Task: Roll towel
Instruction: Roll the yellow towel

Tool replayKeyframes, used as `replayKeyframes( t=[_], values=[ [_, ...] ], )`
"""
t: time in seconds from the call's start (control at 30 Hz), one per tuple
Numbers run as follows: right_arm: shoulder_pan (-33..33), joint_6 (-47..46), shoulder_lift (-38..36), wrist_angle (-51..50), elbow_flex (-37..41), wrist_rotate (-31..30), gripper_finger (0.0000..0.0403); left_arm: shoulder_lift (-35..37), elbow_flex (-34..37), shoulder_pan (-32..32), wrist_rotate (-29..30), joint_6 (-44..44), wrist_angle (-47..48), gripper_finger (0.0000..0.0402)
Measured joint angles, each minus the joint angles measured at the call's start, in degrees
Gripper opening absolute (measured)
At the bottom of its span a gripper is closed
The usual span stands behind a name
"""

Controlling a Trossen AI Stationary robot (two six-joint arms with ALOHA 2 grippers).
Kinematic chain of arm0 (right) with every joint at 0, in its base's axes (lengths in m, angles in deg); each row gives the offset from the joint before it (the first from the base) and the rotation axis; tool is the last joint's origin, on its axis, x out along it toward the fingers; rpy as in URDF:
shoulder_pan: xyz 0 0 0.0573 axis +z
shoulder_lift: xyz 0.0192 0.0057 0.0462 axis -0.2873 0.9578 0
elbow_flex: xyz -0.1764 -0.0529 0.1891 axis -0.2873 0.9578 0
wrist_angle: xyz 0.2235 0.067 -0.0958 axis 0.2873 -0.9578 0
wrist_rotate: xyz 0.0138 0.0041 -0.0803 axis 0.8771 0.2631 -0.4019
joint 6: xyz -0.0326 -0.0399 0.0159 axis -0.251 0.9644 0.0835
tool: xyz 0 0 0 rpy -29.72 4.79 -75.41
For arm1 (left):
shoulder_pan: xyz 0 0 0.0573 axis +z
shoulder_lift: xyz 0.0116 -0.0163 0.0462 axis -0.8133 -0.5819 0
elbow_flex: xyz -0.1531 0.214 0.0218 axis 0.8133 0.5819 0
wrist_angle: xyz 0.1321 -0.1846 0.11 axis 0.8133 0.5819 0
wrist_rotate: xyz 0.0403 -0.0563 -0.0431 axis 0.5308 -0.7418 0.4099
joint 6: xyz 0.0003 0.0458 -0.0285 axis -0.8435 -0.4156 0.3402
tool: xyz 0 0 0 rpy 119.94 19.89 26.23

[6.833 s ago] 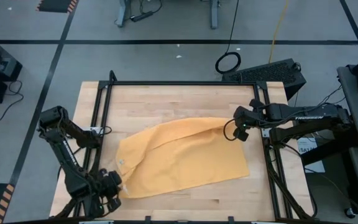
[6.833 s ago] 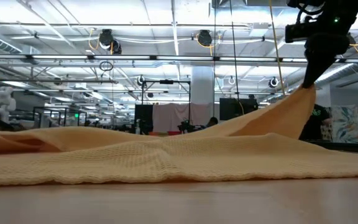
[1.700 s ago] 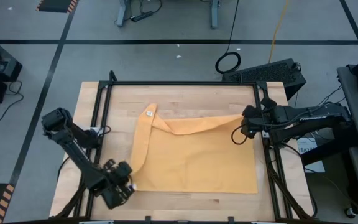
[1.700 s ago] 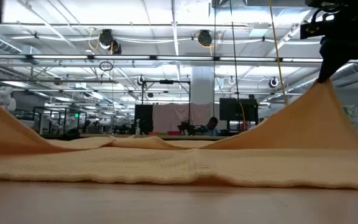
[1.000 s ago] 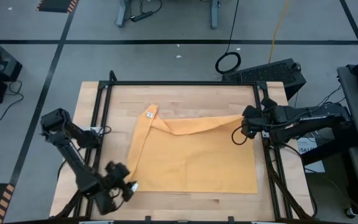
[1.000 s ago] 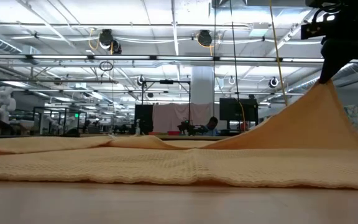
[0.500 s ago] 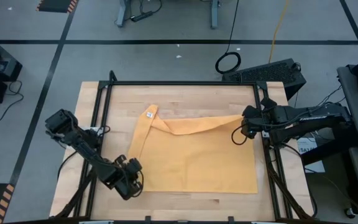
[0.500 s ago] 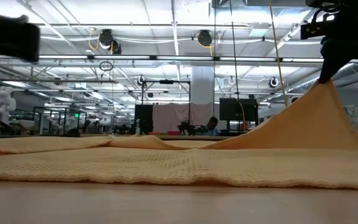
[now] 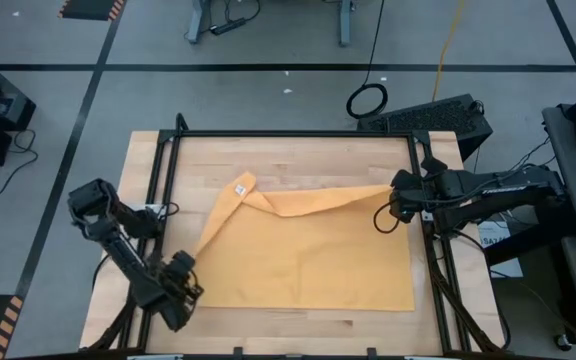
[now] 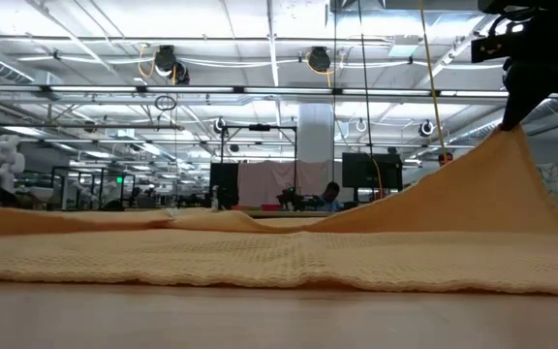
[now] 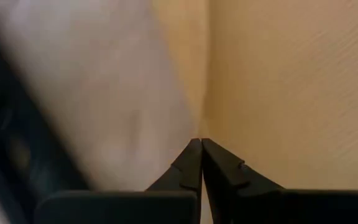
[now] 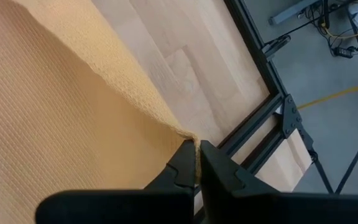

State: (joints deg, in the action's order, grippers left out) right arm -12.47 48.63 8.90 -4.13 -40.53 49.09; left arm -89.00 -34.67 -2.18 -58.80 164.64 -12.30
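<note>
Towel (image 9: 308, 250) spread on table (image 9: 298, 160). Right gripper (image 9: 388, 207) clamped on its far right corner, lifted. Left gripper (image 9: 190, 290) just beside near left edge.

towel (image 9: 313, 255) | mustard-yellow, plain cloth | spread mostly flat on counter | far edge folded over, right corner lifted

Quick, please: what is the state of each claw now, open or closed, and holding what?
Left claw: barely open by the towel's near-left edge, holding nothing.
Right claw: closed on the towel's far-right corner, holding it raised off the table.
</note>
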Motion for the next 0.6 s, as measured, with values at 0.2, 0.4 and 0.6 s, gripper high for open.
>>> replayKeyframes(
  t=[0.2,0.4,0.6],
  values=[
    [0.0,-0.1,0.0,2.3,0.0,-1.1,0.0,0.4,-1.6,-0.8,-5.5,4.7,1.6,0.002],
    [0.0,1.1,0.0,5.5,0.0,-3.9,0.0,1.9,-10.0,7.9,15.3,-7.2,9.7,0.002],
    [0.0,1.4,0.0,5.7,0.0,-9.6,0.0,2.8,-11.7,30.3,28.0,-35.0,10.1,0.002]
  ],
)
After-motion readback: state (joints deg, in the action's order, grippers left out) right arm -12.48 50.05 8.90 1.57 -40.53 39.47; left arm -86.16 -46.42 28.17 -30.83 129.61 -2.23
